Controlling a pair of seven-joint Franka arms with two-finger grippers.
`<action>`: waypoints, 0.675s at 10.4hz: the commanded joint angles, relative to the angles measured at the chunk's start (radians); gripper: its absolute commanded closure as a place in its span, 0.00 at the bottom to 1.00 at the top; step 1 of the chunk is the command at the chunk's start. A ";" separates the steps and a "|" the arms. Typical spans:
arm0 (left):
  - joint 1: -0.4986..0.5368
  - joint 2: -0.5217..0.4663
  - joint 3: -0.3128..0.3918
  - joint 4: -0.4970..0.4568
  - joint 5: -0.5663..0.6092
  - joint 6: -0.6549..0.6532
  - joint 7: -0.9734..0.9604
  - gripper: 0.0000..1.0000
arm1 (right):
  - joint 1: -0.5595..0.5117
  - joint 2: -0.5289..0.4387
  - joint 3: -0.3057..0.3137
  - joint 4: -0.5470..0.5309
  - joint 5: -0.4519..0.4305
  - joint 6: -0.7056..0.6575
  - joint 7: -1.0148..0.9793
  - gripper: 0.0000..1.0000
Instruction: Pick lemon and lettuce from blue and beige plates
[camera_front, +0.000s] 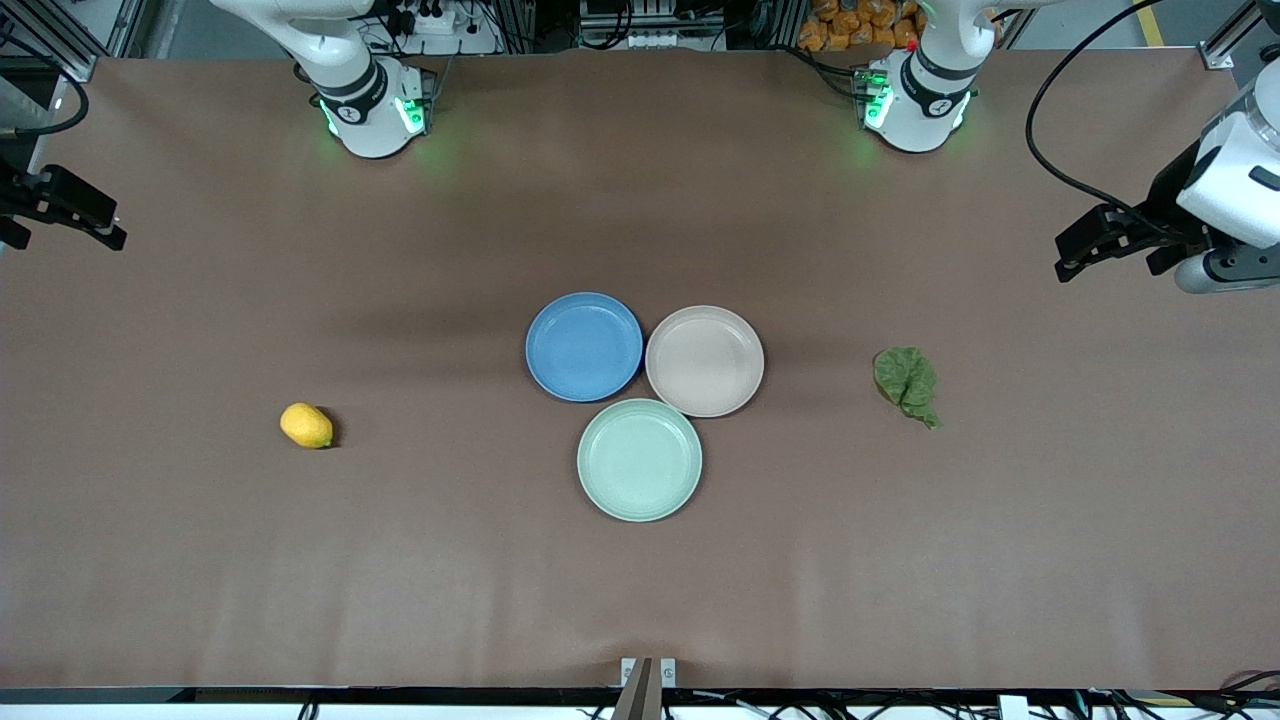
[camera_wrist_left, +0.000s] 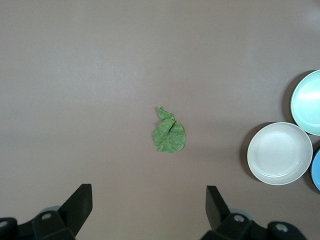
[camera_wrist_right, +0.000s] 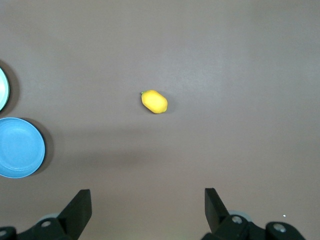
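Observation:
The yellow lemon (camera_front: 306, 425) lies on the brown table toward the right arm's end, off the plates; it also shows in the right wrist view (camera_wrist_right: 154, 101). The green lettuce leaf (camera_front: 907, 383) lies on the table toward the left arm's end, also off the plates, and shows in the left wrist view (camera_wrist_left: 169, 136). The blue plate (camera_front: 584, 346) and the beige plate (camera_front: 704, 360) sit side by side mid-table, both empty. My left gripper (camera_wrist_left: 148, 205) is open and empty, high over bare table at its end (camera_front: 1110, 262). My right gripper (camera_wrist_right: 148, 207) is open and empty over its end (camera_front: 60, 232).
A pale green plate (camera_front: 639, 459), empty, sits close to the other two plates and lies nearer the front camera. The two arm bases (camera_front: 372, 105) (camera_front: 915, 100) stand at the table's back edge. Bare brown table surrounds the lemon and the lettuce.

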 joint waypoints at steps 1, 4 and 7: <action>-0.014 -0.032 0.016 -0.023 -0.022 0.003 0.023 0.00 | 0.002 -0.011 0.001 -0.002 0.011 -0.004 -0.010 0.00; -0.015 -0.042 0.016 -0.021 -0.022 -0.003 0.026 0.00 | 0.002 -0.011 0.001 0.001 0.011 -0.004 -0.011 0.00; -0.022 -0.054 0.017 -0.023 -0.022 -0.015 0.084 0.00 | 0.001 -0.011 0.001 0.001 0.011 -0.003 -0.011 0.00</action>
